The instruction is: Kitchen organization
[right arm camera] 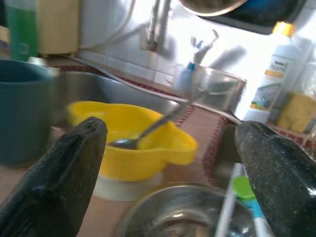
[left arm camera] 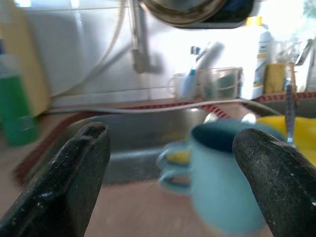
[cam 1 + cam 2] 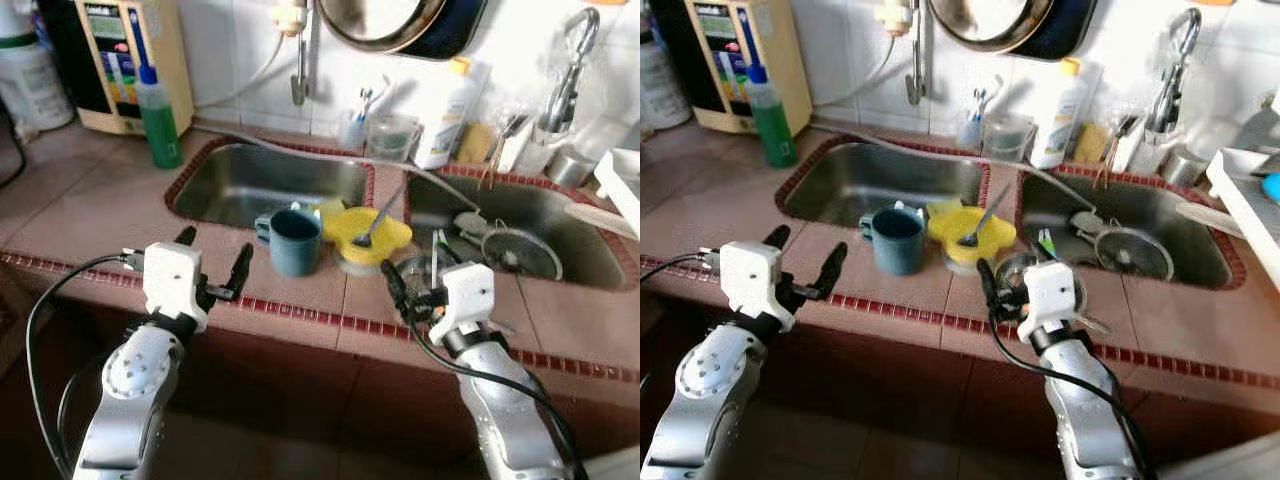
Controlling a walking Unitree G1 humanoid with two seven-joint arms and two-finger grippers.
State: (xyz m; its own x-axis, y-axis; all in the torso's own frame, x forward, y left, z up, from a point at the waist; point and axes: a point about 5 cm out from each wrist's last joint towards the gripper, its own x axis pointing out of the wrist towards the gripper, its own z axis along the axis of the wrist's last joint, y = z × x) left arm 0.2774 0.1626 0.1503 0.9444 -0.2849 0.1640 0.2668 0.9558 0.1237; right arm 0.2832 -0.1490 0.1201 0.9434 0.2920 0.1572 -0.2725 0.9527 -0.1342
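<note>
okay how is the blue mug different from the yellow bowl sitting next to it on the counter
The blue mug is tall, dark and has a side handle; the yellow bowl is low, wide and bright. The bowl holds a spoon; nothing sticks out of the mug. Both stand upright on the counter in front of the sinks.

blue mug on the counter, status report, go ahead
Both end effectors open, empty: left near the blue mug, right at the steel bowl. Mug upright in front of left sink. Yellow bowl with spoon touching its right side.

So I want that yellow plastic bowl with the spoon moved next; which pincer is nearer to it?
Right. The right pincer hangs open just in front of the yellow plastic bowl; the left pincer, also open, sits to the left of the blue mug.
</note>
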